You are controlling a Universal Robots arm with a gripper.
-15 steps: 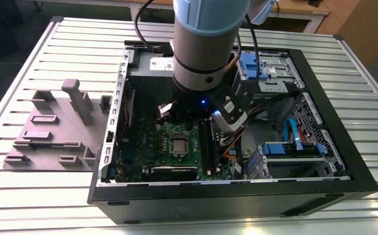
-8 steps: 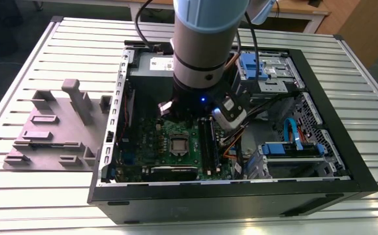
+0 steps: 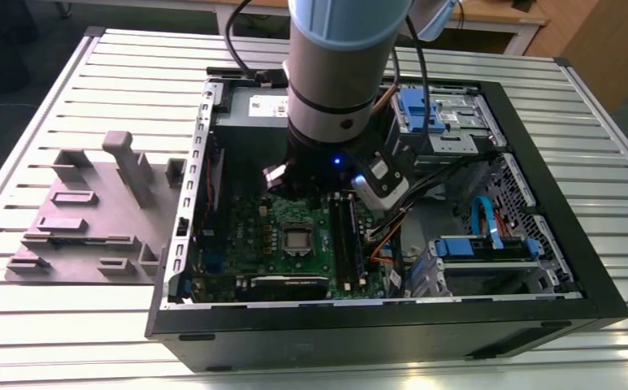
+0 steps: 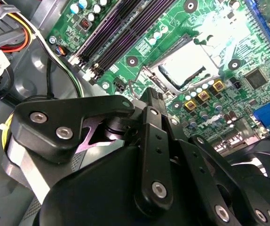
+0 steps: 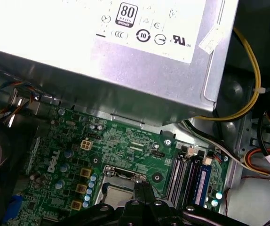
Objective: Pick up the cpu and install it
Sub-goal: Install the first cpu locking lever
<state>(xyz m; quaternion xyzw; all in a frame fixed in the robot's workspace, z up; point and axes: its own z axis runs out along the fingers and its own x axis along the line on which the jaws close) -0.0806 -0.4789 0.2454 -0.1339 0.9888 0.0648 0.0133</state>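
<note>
The cpu (image 4: 187, 66) is a small silvery square lying flat inside the metal-framed socket on the green motherboard (image 4: 210, 28). In the exterior view the cpu (image 3: 295, 238) sits mid-board, just in front of my arm (image 3: 335, 97), which reaches down into the open computer case (image 3: 400, 313). In the first wrist view my gripper (image 5: 142, 189) hangs a little above the board by the socket's edge, its two thin fingers pressed together with nothing between them, and the cpu (image 5: 112, 195) lies right beside them. The second wrist view has the black gripper (image 4: 150, 96) just short of the socket.
A silver power supply (image 5: 125, 56) fills the case's far end, close to the wrist. Memory slots (image 5: 186, 174) run beside the socket. Yellow and orange cables (image 5: 250, 89) hang at the case side. A blue-tabbed drive cage (image 3: 487, 244) sits at the exterior view's right, and grey plastic blocks (image 3: 86, 211) on the table at its left.
</note>
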